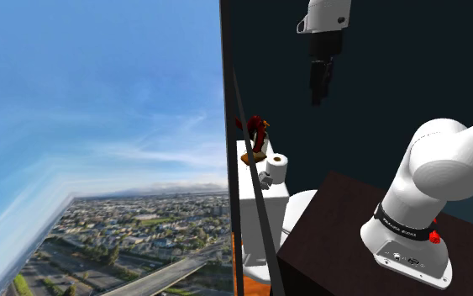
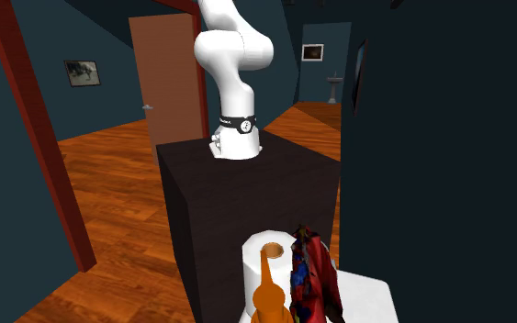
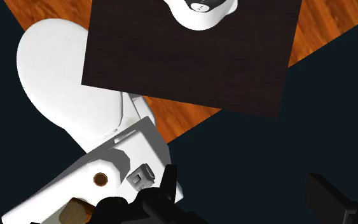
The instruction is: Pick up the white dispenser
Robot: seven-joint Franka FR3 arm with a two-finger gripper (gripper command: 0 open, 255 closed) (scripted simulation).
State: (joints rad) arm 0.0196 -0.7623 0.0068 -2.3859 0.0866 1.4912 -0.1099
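The white dispenser (image 1: pixel 276 166) is a roll-shaped cylinder with a brown hole in its top. It stands on the white toilet tank (image 1: pixel 249 181), and it is also seen in the second exterior view (image 2: pixel 270 260) and the wrist view (image 3: pixel 101 179). My black gripper (image 1: pixel 318 94) hangs high above the tank and a little toward the shoulder view's right. It is open, well clear of the dispenser, and holds nothing. In the wrist view the gripper (image 3: pixel 241 188) has its fingers wide apart over the dark wall beside the tank.
An orange long-necked bottle (image 2: pixel 270 303) and a red and blue figure (image 2: pixel 311 280) stand right beside the dispenser on the tank. The toilet bowl (image 3: pixel 63 76) sits between the tank and my dark stand (image 3: pixel 190 57). A dark wall (image 1: pixel 394 76) rises behind.
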